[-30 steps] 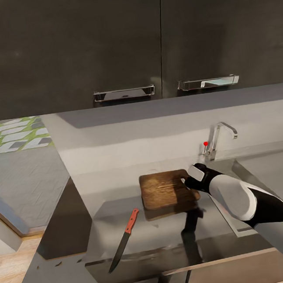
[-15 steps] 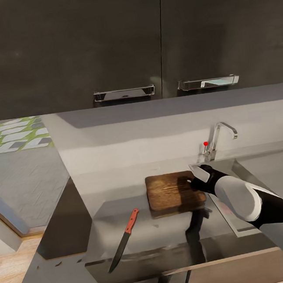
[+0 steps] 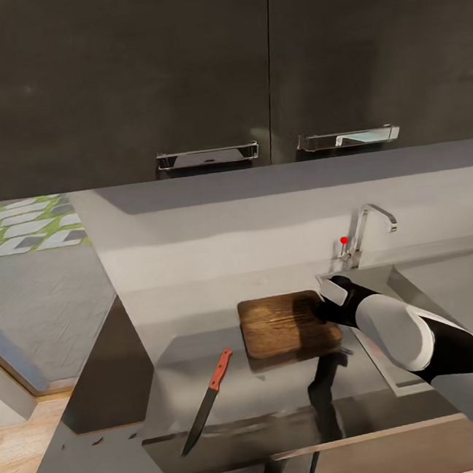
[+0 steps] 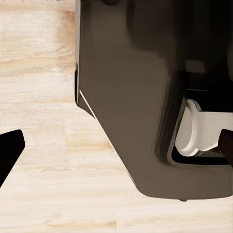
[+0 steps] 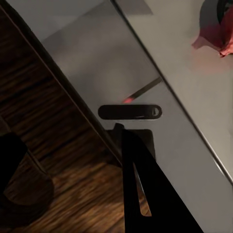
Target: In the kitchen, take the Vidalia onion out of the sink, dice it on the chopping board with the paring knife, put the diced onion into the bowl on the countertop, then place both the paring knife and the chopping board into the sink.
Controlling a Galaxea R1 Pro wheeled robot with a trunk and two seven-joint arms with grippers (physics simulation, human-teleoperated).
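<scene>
In the head view's centre right, the right end effector (image 3: 324, 307) covers the chopping board (image 3: 287, 325) at its right edge, so its grip cannot be read. The sink (image 3: 447, 278) runs off the frame's right side, its basin hidden behind the arm.

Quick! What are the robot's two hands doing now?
Left end effector: open, empty.
Right end effector: closed on the rectangular dark brown wooden chopping board's edge.

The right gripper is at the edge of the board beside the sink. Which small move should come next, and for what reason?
Probably move the board a little to the left, away from the sink. The right gripper seems shut on the board's near-sink edge, the board looks raised off the countertop, and it has just been moving that way.
</scene>
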